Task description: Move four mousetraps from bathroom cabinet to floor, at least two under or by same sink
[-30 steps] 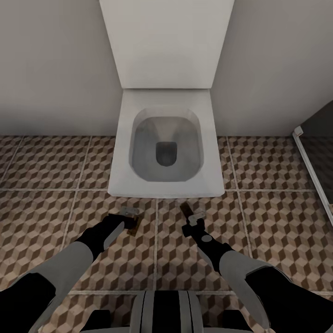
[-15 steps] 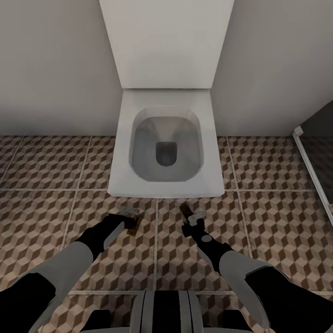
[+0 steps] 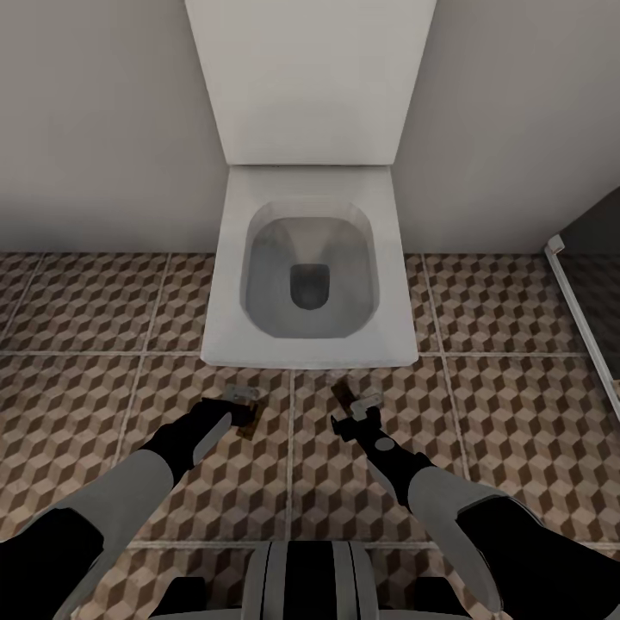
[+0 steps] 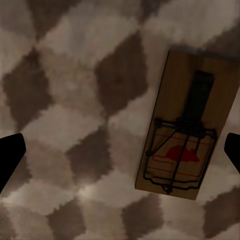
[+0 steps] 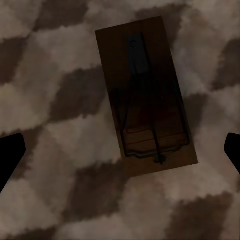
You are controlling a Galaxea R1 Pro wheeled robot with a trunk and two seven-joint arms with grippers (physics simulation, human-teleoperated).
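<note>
Below the front edge of a white toilet [image 3: 308, 267], on the cube-patterned bathroom floor [image 3: 517, 413], both arms reach down toward the tiles. One mousetrap [image 3: 248, 420] lies flat on the floor just beside the left gripper [image 3: 238, 398]; in the left wrist view the same mousetrap [image 4: 187, 134] shows its wooden board, dark wire spring and red mouse mark, lying between the two dark fingertips [image 4: 9, 159] and nearer one of them, touching neither. The left claw stands wide open and holds nothing. A second mousetrap [image 3: 346, 393] lies flat on the floor by the right gripper [image 3: 357, 412], close to the toilet's front edge. In the right wrist view this mousetrap [image 5: 146, 95] appears darker, in shadow, centred between the spread fingertips [image 5: 10, 156] and clear of both. The right claw is likewise open and empty. A pale grout line runs between the two traps, which lie on neighbouring tiles, well apart from each other.
</note>
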